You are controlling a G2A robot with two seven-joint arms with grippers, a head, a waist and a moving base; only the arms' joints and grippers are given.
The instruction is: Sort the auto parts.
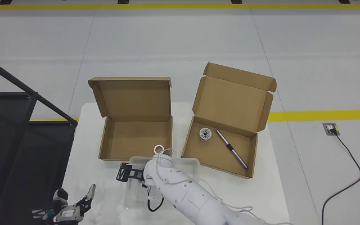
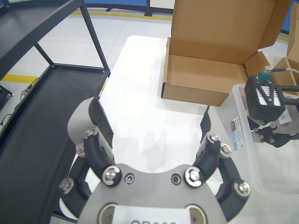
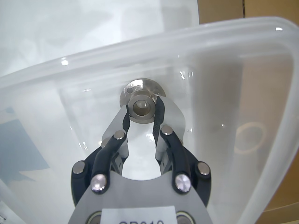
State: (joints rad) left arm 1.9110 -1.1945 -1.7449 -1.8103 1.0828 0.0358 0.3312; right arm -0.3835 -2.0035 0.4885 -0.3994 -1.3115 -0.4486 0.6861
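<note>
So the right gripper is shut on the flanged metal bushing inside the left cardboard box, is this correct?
Not quite. The right gripper is shut on the flanged metal bushing, but inside the clear plastic bin, not the left cardboard box. The right wrist view shows it.

Flanged steel bushing clamped, inside clear bin.

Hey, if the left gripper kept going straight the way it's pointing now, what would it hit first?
Probably the bare white table ahead of the left gripper; depth is unclear, and a flatter path would reach the empty cardboard box.
</note>
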